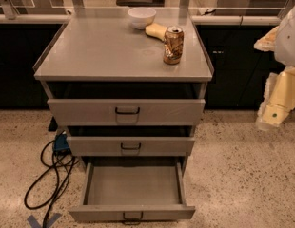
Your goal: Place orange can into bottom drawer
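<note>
**tinkerbot:** Bottom drawer (133,186) is right up front, pulled well out, and nothing lies in its tray. The 2 grey drawers (126,112) above it sit further back. Going left to right: black cables (47,175) looped on the floor by the cabinet's left side. Up on the cabinet top (100,51) there's a white bowl (142,17) at the back and a yellow sponge (156,30) just beside it. The orange can (173,44) stands upright near the right edge, right in front of the sponge, touching it or close to.

**servo_sam:** And the gripper?

**tinkerbot:** The gripper (273,110) hangs at the far right of the view, higher than the cabinet top and well apart from the can. It isn't holding the can. It's fully open.

**servo_sam:** My guess on handling: it's a thin metal wall, so stiff enough upright but it'll dent if squeezed hard. Smooth and probably a bit slippery. Light if empty, noticeably heavier if full, and I can't tell which. I'd take it from the side across the middle of the body, below the silver rim, and come in from the front or right so the sponge doesn't get shoved. Keep it upright on the way down.
</note>
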{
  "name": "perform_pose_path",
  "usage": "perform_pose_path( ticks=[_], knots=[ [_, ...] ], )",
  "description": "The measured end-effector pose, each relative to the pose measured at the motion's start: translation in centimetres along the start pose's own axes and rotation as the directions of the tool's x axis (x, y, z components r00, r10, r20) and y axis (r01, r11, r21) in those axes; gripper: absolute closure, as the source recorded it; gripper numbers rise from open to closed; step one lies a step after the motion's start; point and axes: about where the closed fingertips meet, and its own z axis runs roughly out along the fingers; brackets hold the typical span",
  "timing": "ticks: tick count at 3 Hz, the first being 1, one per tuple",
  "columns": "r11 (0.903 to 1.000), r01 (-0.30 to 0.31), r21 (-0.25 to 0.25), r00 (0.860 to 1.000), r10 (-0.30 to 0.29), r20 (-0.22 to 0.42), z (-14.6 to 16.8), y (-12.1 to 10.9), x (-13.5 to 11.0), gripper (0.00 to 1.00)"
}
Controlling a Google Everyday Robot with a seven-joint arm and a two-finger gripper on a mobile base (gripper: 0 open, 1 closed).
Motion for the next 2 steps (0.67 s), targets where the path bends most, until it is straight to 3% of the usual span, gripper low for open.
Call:
perform_pose_path(
  ticks=[1, 2],
  knots=[
    [1.0000, 0.000, 0.000, 1.000, 0.000, 0.001, 0.0, 0.0, 0.0, 0.00],
    [0.9996, 0.025, 0.011, 0.996, -0.026, 0.082, -0.4, -1.1, -0.6, 0.00]
  ],
)
